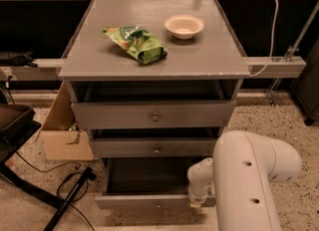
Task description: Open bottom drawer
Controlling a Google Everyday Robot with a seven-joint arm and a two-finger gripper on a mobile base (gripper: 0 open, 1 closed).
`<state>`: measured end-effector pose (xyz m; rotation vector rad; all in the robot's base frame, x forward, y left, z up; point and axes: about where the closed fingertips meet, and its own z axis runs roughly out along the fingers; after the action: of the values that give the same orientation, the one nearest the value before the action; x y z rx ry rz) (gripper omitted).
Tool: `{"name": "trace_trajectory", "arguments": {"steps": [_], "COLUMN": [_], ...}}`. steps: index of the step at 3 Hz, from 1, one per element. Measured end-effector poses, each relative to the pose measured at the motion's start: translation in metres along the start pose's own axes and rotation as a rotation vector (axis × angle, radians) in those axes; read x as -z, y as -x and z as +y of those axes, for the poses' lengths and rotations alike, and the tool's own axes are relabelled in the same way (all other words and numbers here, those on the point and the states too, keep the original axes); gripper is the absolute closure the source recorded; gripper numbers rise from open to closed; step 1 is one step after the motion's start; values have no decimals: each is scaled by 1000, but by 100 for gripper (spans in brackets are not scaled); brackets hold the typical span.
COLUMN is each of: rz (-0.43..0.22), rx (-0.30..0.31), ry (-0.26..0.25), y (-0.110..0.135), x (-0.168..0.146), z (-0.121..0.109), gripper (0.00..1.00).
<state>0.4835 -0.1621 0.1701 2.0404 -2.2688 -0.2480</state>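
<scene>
The arm [239,185] is a thick, smooth white tube with rounded ends; small dark oval holes dot its side; a narrower white knuckle joins it; the gripper [195,204] sits at the bottom drawer [149,202] front's right end.

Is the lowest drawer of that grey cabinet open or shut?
Open: the bottom drawer has its front well forward of the middle drawer, dark inside showing. The gripper is at its right front edge.

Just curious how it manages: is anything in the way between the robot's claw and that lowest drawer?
Nothing visible. The gripper is right at the front edge of the bottom drawer, right of its knob. The drawer is already pulled out; the black cables on the floor lie off to its left.
</scene>
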Motion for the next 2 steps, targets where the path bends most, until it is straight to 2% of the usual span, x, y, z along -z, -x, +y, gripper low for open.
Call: {"name": "trace_trajectory", "arguments": {"steps": [2], "rz": [-12], "rx": [-20], "ry": [18], "y": [5], "x": [6], "z": [-2], "gripper": [100]}}
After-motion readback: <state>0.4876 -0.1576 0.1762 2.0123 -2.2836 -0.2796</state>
